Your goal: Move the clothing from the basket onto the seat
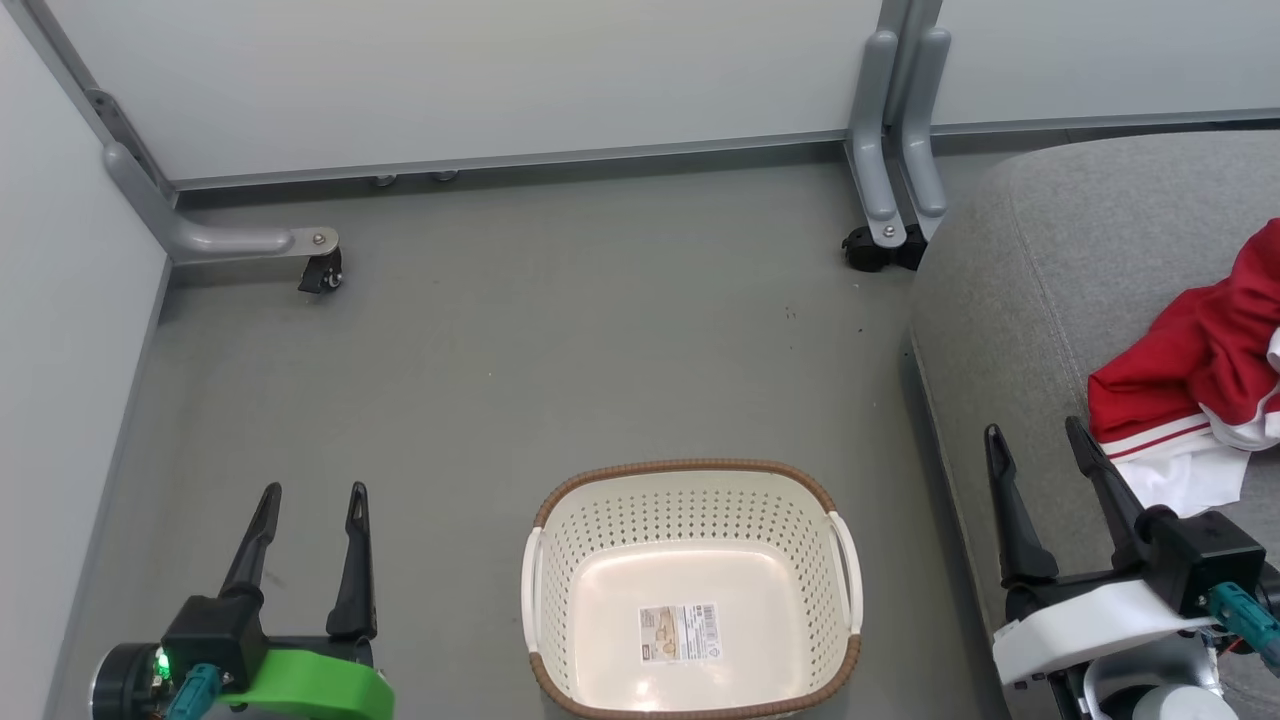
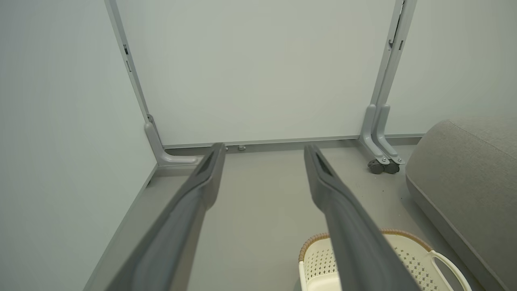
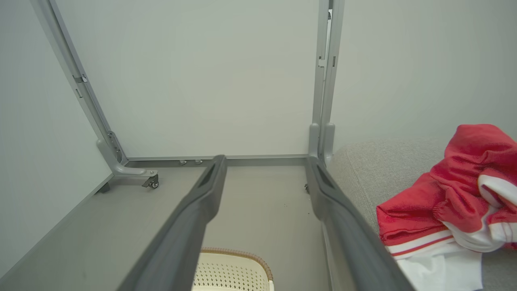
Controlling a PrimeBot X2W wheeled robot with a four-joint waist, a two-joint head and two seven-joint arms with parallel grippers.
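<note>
Clothing, soft bright red fabric with white stripe trim (image 1: 1190,370), lies bunched on the large grey upholstered seat (image 1: 1010,300). The cream perforated plastic basket with brown rim (image 1: 690,467) is empty, label (image 1: 680,632) showing. Left gripper (image 1: 314,490) and right gripper (image 1: 1033,430) are both released and hold nothing. Task does not look done yet. Retract the right arm clear of the white hem (image 1: 1190,485) to avoid a snag.
</note>
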